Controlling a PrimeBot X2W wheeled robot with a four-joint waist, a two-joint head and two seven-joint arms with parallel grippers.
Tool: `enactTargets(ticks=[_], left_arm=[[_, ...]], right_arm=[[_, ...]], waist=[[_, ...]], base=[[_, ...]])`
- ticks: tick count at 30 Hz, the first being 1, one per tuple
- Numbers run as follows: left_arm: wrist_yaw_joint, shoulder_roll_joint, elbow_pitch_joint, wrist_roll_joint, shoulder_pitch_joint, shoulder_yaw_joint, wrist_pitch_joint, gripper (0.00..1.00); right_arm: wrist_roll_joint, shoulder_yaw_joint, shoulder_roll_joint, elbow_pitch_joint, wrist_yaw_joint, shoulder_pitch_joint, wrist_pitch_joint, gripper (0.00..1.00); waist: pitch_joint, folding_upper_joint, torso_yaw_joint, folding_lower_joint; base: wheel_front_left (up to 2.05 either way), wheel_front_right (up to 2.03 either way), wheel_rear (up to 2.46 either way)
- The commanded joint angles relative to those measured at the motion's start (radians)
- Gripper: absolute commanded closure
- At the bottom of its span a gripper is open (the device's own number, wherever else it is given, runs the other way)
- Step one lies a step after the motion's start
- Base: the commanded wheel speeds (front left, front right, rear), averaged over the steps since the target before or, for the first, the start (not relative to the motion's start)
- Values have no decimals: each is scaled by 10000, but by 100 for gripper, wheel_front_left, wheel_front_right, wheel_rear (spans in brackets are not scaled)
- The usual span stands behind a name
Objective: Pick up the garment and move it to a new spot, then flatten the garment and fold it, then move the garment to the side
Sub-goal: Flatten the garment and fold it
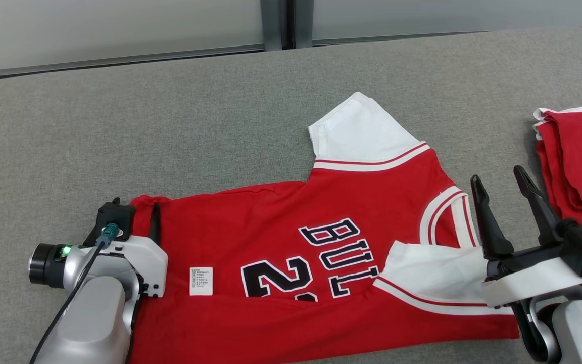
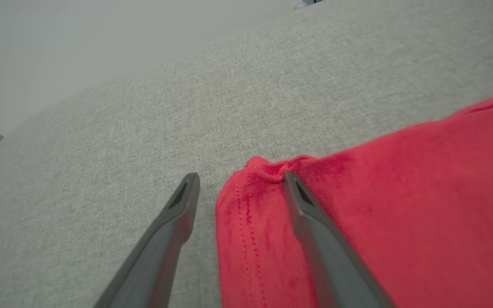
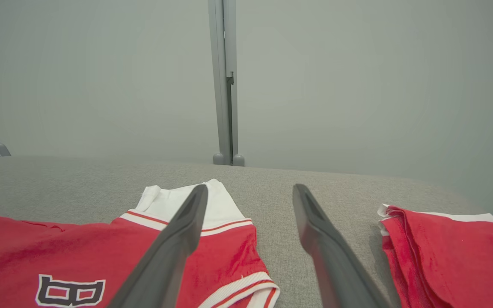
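In the head view, a red fabric jersey (image 1: 250,217) with white sleeves and black-and-white lettering is seen spread across a grey cloth-covered table (image 1: 170,101). Its hem lies toward the left and its collar toward the right. One white sleeve (image 1: 361,126) is laid out flat on the far side, while the near one is folded over the chest. A small white printed label (image 1: 201,280) is visible near the hem. The left gripper (image 1: 137,210) is placed at the far hem corner. The right gripper (image 1: 497,174) is seen beside the collar with its two dark fingers spread and nothing between them. A folded red and white stack (image 1: 579,162) of cloth lies at the right edge, apart from the jersey.

In the left wrist view, the left gripper (image 2: 240,177) is shown spread wide. One finger is set over bare table (image 2: 186,107), the other over the stitched corner of the jersey (image 2: 400,205); no cloth is pinched.

In the right wrist view, the right gripper (image 3: 250,188) is shown spread and empty. The jersey (image 3: 58,252) is seen at the lower left, the stack (image 3: 443,248) at the right, and a grey post (image 3: 225,85) behind.
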Motion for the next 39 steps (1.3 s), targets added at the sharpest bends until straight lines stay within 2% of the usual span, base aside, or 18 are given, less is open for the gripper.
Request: enactTargets(ticks=[1, 2, 3, 4, 10, 16, 21, 24, 33, 39], left_arm=[[-83, 15, 203, -7, -131, -50, 19, 0], [-159, -3, 369, -37, -171, -71, 16, 16], [-239, -41, 499, -90, -220, -83, 1, 64], [-278, -82, 605, -110, -273, -109, -40, 99], [-264, -266, 296, -312, -514, 8, -368, 100], [-269, -482, -1488, -190, 99, -169, -385, 100], [-436, -704, -2533, -70, 502, -612, -390, 100], [-526, -764, -2881, -30, 634, -978, -391, 100], [-502, -866, -3466, -452, 409, -2047, -392, 100], [-125, -865, -3762, -1155, 51, -3136, -391, 100]], right_arm=[[-43, -14, -30, 8, -5, -117, -63, 0], [-58, -19, -30, 21, -5, -138, -46, 0], [-69, -20, -38, 28, -5, -174, -17, 0], [-86, 0, -72, 37, -5, -200, 29, 0], [169, 167, -427, 65, -5, -713, 506, 0], [880, 444, -1036, 675, -5, -1922, 1737, 0], [1906, 798, -1531, 2067, -5, -3290, 3185, 0], [2282, 849, -1773, 3036, -3, -4121, 3702, 0], [2492, 1230, -2401, 5608, -5, -5893, 4170, 0], [2816, 1503, -2675, 6828, -3, -6880, 4447, 0]], waist=[[20, 0, 3, 0], [36, 0, 8, 0], [47, 0, 21, 0], [54, 0, 44, 0], [39, 0, 465, 0], [101, 0, 1306, 0], [357, 0, 2162, 0], [603, 0, 2684, 0], [1265, 0, 3615, 0], [1657, 0, 3963, 0]], base=[[0, 0, 0], [0, 0, 0], [0, 0, 0], [0, 0, 0], [0, 0, 0], [0, 0, 0], [0, 0, 0], [0, 0, 0], [0, 0, 0], [0, 0, 0]])
